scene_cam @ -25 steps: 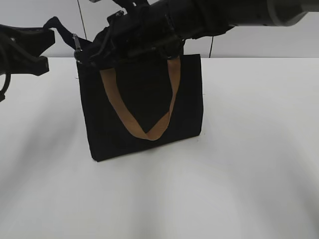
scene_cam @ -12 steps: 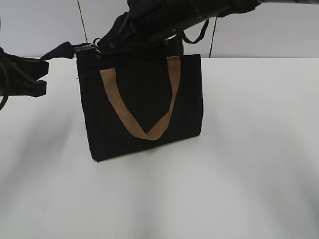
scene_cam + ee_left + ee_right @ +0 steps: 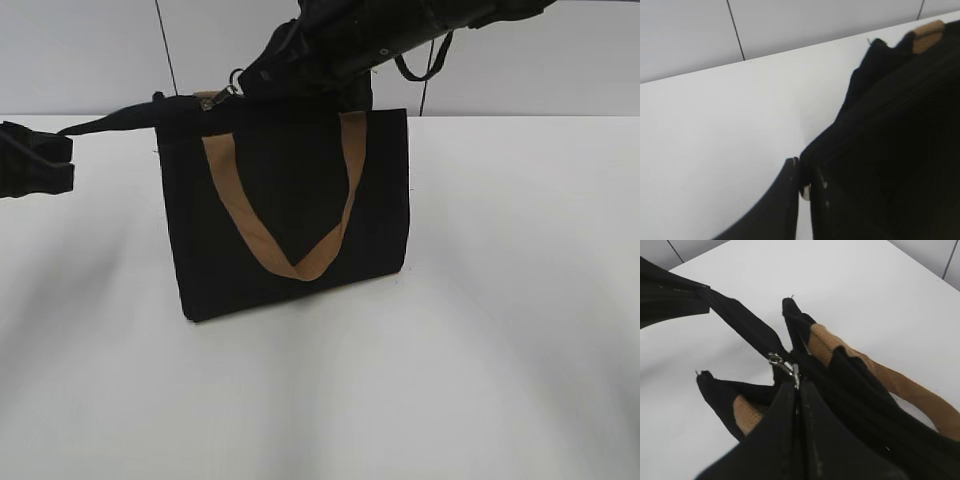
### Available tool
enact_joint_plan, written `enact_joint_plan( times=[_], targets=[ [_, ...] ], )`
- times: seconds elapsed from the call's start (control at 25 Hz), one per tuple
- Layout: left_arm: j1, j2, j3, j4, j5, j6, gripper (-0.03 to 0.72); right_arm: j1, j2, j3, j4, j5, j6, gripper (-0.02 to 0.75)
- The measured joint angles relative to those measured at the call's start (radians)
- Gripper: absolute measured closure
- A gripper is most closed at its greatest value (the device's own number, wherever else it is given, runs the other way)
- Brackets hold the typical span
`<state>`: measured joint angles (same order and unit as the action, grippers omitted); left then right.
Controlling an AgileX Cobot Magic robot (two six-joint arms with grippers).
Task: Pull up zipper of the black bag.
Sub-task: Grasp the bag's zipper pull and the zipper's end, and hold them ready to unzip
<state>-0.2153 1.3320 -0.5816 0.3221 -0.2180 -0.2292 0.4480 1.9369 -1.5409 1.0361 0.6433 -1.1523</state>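
A: Where does the black bag (image 3: pixel 290 210) stand?

B: Upright on the white table (image 3: pixel 480 330), a little left of the middle in the exterior view, its front toward the camera and one tan strap handle (image 3: pixel 285 215) hanging in a V down that front.

A: And the zipper (image 3: pixel 785 366)?

B: The silver pull sits near the bag's top left corner in the exterior view. In the right wrist view it lies just ahead of the tips of the right gripper (image 3: pixel 797 390), whose two fingers are pressed together on the ring end of the pull. Beyond the slider, the black track tail (image 3: pixel 740 325) runs taut away to the upper left.

A: Who holds that tail?

B: The left gripper (image 3: pixel 35 160), at the left edge of the exterior view, well apart from the bag body. The black strip (image 3: pixel 110 120) stretches from the bag's top corner to it. In the left wrist view its fingers (image 3: pixel 790 200) stand nearly closed with black fabric pinched between them.

A: So both are clamped?

B: Yes: the right on the pull, the left on the tail of the track.
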Motion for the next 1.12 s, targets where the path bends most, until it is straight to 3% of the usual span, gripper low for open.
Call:
enact_joint_plan(
  times=[0.6,0.8,0.88,1.04,1.12],
  targets=[
    [0.016,0.000,-0.001,-0.033,0.053,0.000,0.661,-0.190,-0.016,0.000,-0.138,0.007,0.103,0.752],
    [0.013,0.000,-0.001,-0.070,0.055,0.000,0.641,-0.183,-0.021,0.000,-0.134,0.046,0.123,0.735],
    [-0.005,-0.001,-0.001,-0.078,0.065,0.000,0.544,-0.174,-0.029,0.000,-0.134,0.084,0.125,0.645],
    [-0.071,-0.026,-0.002,-0.196,0.174,0.000,0.246,-0.166,-0.051,0.000,-0.159,0.202,0.190,0.323],
    [-0.089,-0.060,-0.009,-0.268,0.286,0.000,0.209,-0.166,-0.064,0.000,-0.212,0.272,0.296,0.263]
  ],
)
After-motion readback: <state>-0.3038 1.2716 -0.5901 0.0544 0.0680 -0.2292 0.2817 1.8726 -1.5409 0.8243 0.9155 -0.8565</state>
